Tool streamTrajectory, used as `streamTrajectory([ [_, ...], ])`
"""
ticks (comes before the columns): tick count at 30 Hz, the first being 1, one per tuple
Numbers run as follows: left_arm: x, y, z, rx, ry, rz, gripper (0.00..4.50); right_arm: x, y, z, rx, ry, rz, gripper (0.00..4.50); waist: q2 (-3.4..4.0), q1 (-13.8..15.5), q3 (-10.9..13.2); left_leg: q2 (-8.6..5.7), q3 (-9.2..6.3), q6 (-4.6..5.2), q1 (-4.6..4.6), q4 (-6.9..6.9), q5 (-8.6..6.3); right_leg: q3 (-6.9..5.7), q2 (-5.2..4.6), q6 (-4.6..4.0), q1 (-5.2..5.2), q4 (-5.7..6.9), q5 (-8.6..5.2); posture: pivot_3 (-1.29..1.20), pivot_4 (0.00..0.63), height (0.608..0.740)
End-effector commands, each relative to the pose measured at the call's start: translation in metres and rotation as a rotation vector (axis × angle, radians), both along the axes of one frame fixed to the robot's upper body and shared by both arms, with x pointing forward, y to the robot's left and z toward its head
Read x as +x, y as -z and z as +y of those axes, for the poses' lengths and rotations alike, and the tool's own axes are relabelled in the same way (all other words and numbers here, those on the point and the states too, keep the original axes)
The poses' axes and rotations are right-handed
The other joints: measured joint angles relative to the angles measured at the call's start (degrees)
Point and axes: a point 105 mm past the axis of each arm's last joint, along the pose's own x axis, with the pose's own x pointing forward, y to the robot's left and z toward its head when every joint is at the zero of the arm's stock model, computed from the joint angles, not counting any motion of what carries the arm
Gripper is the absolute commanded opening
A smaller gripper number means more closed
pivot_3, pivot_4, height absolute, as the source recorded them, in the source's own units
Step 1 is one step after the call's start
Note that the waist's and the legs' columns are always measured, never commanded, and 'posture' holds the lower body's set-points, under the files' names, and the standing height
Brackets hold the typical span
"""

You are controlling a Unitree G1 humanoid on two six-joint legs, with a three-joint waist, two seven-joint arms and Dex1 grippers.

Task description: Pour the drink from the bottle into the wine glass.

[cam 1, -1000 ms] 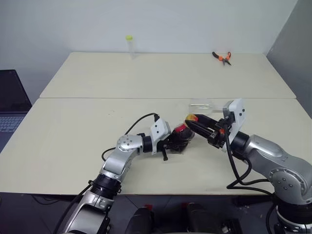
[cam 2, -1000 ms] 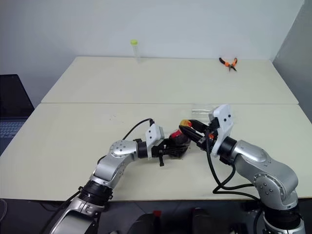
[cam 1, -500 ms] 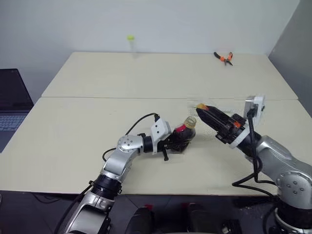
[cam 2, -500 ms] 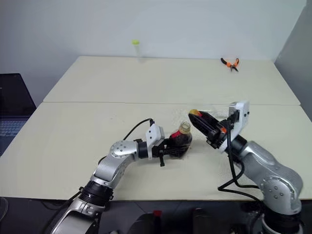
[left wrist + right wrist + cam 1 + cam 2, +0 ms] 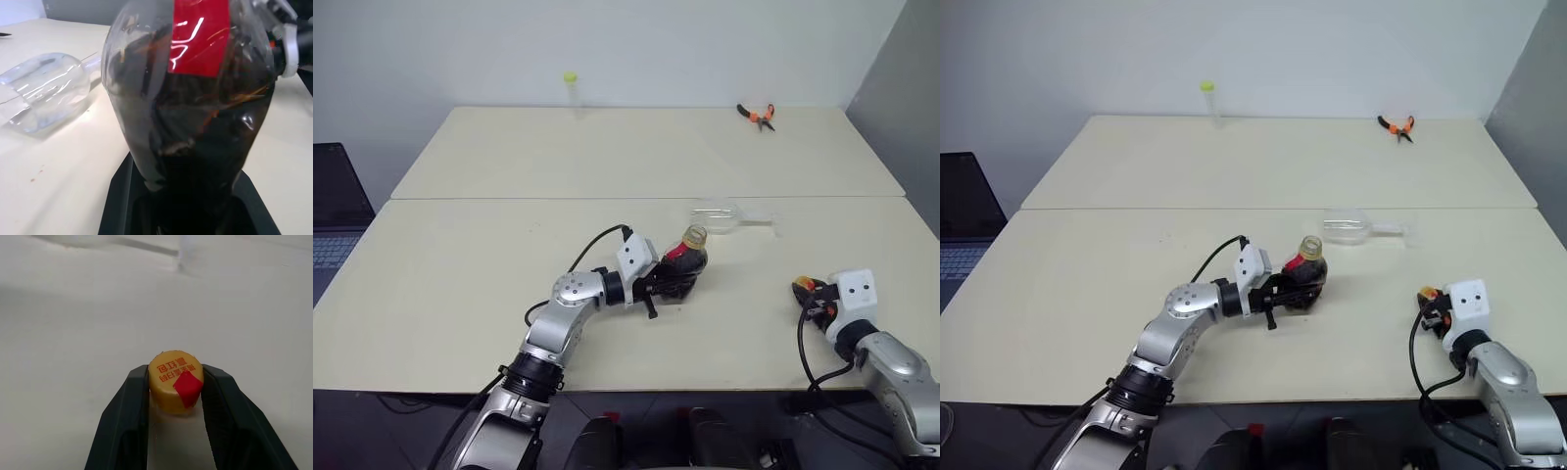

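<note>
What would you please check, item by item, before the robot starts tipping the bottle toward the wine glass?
1. Bottle gripped: ok, the left tool is shut on its body.
2. Bottle open: ok, its mouth is bare; the yellow cap sits between the right tool's fingers.
3. Drink still inside: ok, dark liquid fills the body.
4. Wine glass upright: not ok, it lies on its side on the table, beyond the bottle.
5. Right tool free to stand the glass up: not ok, it holds the cap.
6. Spill on the table: cannot tell.
</note>
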Motion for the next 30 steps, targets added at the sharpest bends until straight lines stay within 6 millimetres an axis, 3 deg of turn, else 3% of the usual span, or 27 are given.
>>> streamTrajectory([
  [1,-0.001,-0.021,-0.002,-0.043,0.017,-0.073,0.69,0.001,-0.01,-0.003,0.042,-0.006,-0.039,1.57,0.0,0.0,0.0,0.0,0.01,0.0,0.0,0.01,0.0,0.01,-0.01,0.0,0.0,0.0,0.0,0.0,0.15,0.74],
  [10,-0.002,-0.022,-0.001,-0.047,0.021,-0.074,0.69,-0.016,0.011,0.006,0.099,-0.053,0.083,4.47,0.01,0.0,0.0,0.01,-0.03,0.0,0.0,0.0,0.0,-0.02,0.0,0.0,0.01,0.0,0.0,0.0,0.15,0.74],
  [13,-0.001,-0.022,0.0,-0.05,0.011,-0.078,0.69,-0.018,0.014,-0.007,0.043,0.005,0.081,4.5,0.01,0.0,0.0,0.01,-0.03,0.0,0.01,0.0,0.0,-0.02,0.0,0.0,0.02,0.0,0.0,0.0,0.15,0.74],
  [16,0.007,-0.025,0.008,-0.062,-0.059,-0.101,0.69,-0.014,-0.014,-0.018,-0.051,0.047,-0.078,4.5,0.01,0.1,0.0,-0.01,-0.04,0.0,0.0,0.01,0.0,-0.03,-0.01,0.0,0.03,-0.01,0.0,0.0,0.15,0.74],
  [18,0.021,-0.031,0.022,-0.085,-0.189,-0.147,0.69,-0.014,-0.044,0.004,-0.011,-0.05,-0.178,4.5,0.02,0.1,0.0,-0.05,-0.02,0.0,-0.02,0.03,0.0,-0.02,-0.04,0.01,0.02,-0.01,0.0,0.0,0.15,0.74],
  [20,0.031,-0.035,0.034,-0.11,-0.299,-0.174,0.69,-0.017,-0.062,0.033,0.037,-0.181,-0.217,4.5,0.04,0.0,0.0,-0.03,-0.04,0.0,-0.01,0.03,0.0,0.0,-0.06,0.01,0.01,0.0,0.0,0.0,0.15,0.74],
  [23,0.04,-0.038,0.046,-0.137,-0.405,-0.196,0.69,-0.022,-0.078,0.069,0.053,-0.348,-0.234,4.5,0.04,-0.1,0.0,0.04,-0.09,0.0,0.02,0.0,0.0,-0.04,0.01,0.01,0.01,0.0,0.0,0.0,0.15,0.74],
  [25,0.055,-0.04,0.069,-0.166,-0.563,-0.209,0.69,-0.024,-0.095,0.113,0.035,-0.552,-0.265,4.5,0.03,-0.1,0.0,0.01,-0.13,0.0,-0.01,0.02,0.0,-0.08,-0.01,0.01,0.03,-0.02,0.0,0.0,0.15,0.74],
  [27,0.066,-0.041,0.092,-0.171,-0.697,-0.232,0.69,-0.027,-0.105,0.144,0.017,-0.705,-0.277,4.5,0.02,-0.2,0.0,-0.01,-0.09,0.0,0.02,0.06,0.0,-0.05,-0.02,0.01,0.02,0.0,0.0,0.0,0.15,0.74],
  [30,0.078,-0.04,0.118,-0.185,-0.826,-0.24,0.68,-0.029,-0.109,0.171,0.004,-0.841,-0.263,4.5,-0.04,0.1,0.0,0.0,-0.24,-0.01,-0.02,0.03,0.01,-0.2,0.01,0.0,0.0,-0.02,0.0,0.0,0.15,0.74],
])
